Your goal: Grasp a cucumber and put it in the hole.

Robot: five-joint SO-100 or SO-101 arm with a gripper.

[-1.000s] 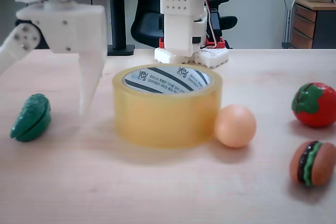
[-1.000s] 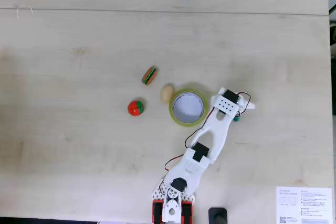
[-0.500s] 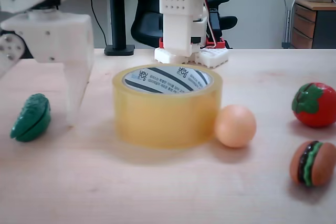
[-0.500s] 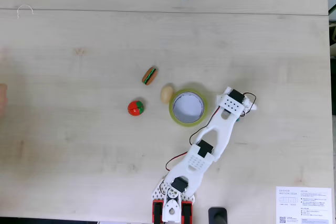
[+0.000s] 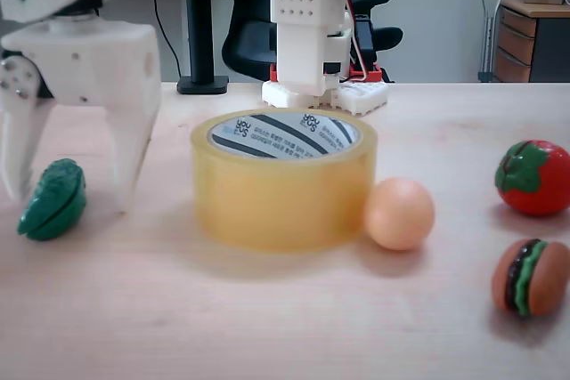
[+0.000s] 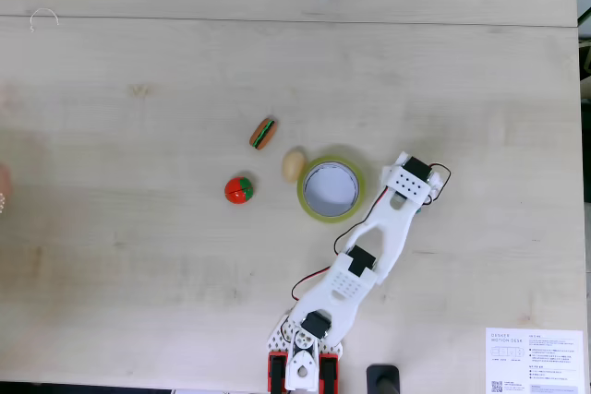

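The dark-green cucumber (image 5: 53,199) lies on the table at the left of the low fixed view. My white gripper (image 5: 68,200) hangs over it, open, with one finger (image 5: 18,144) to its left and the other finger (image 5: 132,162) to its right; I cannot tell whether they touch it. To the right stands the yellowish tape roll (image 5: 285,193), its hole (image 5: 285,136) facing up with nothing in it. From above, the gripper (image 6: 416,187) sits just right of the tape roll (image 6: 301,191) and hides the cucumber.
A peach ball (image 5: 398,213) touches the roll's right side. A red tomato (image 5: 534,177) and a toy burger (image 5: 530,276) lie further right. The arm's base (image 5: 312,42) stands behind the roll. From above, the ball (image 6: 294,165), tomato (image 6: 239,189) and burger (image 6: 263,133) lie left of the roll.
The gripper has shifted left in the low view and come down over the cucumber. Its left finger has swung down, so the fingers now stand either side of the cucumber.
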